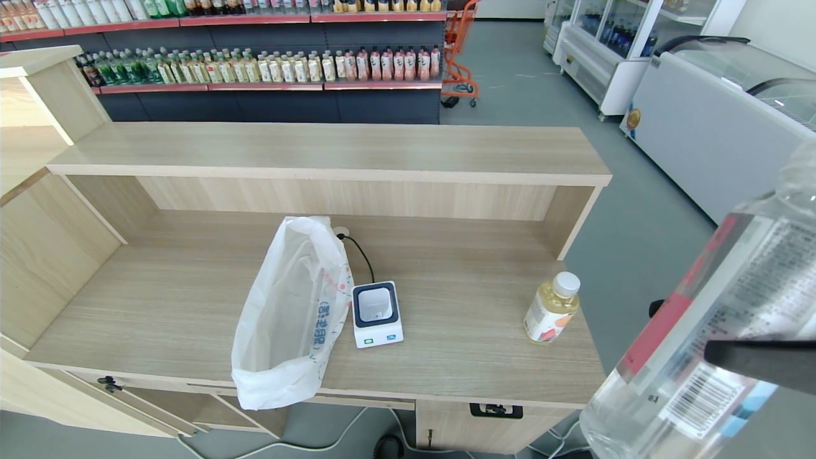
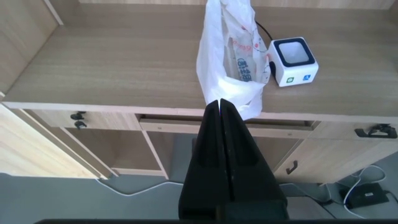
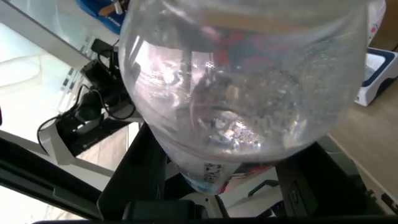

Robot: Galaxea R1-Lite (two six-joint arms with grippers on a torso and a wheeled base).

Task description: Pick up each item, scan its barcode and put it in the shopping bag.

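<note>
Shopping bag (image 1: pixel 287 319): blue characters, too small for us to read.
Clear bottle (image 1: pixel 720 306): barcode and fine print, probably illegible.
Scanner (image 1: pixel 377 313): two small icons.

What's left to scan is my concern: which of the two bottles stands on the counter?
The white-capped yellowish bottle, upright near the counter's right edge; the clear bottle is held up off it.

Two bottles: one clear bottle (image 1: pixel 714 306) close up, one yellow-drink bottle (image 1: pixel 552 308) standing on the counter (image 1: pixel 478 280). One white shopping bag (image 1: pixel 290 312). One scanner (image 1: pixel 377 313) with one black cable (image 1: pixel 360 252). One orange cart (image 1: pixel 460 51). Shelf bottles (image 1: pixel 268 67) behind: too many to count.
</note>
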